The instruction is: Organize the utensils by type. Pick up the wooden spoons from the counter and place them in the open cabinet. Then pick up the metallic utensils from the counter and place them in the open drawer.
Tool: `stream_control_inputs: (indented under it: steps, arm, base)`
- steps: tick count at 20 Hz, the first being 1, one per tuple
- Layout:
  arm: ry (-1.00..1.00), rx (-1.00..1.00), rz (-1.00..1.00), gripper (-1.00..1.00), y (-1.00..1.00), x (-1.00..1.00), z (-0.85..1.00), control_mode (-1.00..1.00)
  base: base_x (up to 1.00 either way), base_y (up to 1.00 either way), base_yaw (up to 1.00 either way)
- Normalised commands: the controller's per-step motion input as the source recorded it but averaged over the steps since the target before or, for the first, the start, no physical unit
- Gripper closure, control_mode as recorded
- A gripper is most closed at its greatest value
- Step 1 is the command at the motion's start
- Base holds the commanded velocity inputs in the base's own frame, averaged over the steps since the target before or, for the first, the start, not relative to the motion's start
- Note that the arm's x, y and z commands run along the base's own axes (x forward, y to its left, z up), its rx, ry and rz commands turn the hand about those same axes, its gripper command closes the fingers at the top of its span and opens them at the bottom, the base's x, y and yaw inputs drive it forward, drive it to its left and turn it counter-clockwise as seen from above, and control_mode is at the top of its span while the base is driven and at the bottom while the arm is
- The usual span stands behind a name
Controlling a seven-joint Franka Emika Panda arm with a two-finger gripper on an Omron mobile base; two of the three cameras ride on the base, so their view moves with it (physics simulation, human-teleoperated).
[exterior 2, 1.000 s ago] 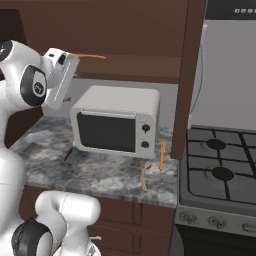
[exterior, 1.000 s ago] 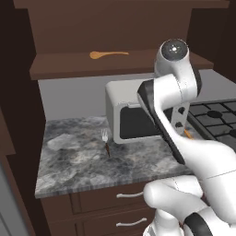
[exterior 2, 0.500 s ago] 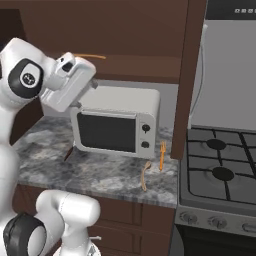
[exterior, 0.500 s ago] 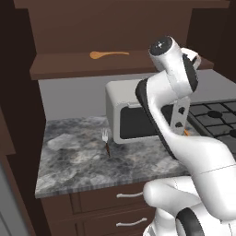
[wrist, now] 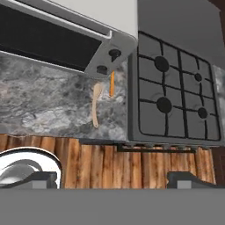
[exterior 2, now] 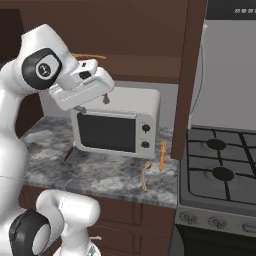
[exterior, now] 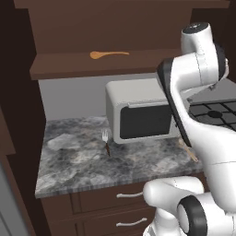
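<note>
Jaws [wrist: 112, 178] spread wide and empty, high above the desk [wrist: 48, 101] and looking down on it, which suits lining up on the next spoon before any descent. Well below and ahead of them lies the pale beige wooden spoon [wrist: 96, 104], slim, with a gently curved handle and a small oval bowl at its far end, flat on the grey marbled stone near the desk's front edge. Just beside its bowl end sits the orange-handled utensil [wrist: 112, 83], short and straight, close against the corner of the white microwave [wrist: 66, 30]; its head is hard to make out from above. Judging by how things lie, the beige spoon is the natural next target, since the orange-tan spoon [exterior: 107, 54] already rests on the shelf of the cabinet [exterior: 69, 67], up beside and behind the jaws. Far off on the other side of the microwave, the fork [exterior: 106, 140] with its silver tines and dark reddish handle lies on the desk. Next to the spoon stands the stove [wrist: 173, 96] with dark grates
</note>
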Motion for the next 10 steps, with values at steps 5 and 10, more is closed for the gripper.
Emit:
stream_control_inputs:
  steps: [5,10]
  arm:
    - [-0.12,0.19,-0.13,-1.0,-0.28,-0.32,-0.53,-1.0]
    - [0.01,0.19,-0.12,-1.0,-0.23,-0.01,-0.52,-1.0]
  base:
    - [0.0,0.0,0.0]
    - [0.0,0.0,0.0]
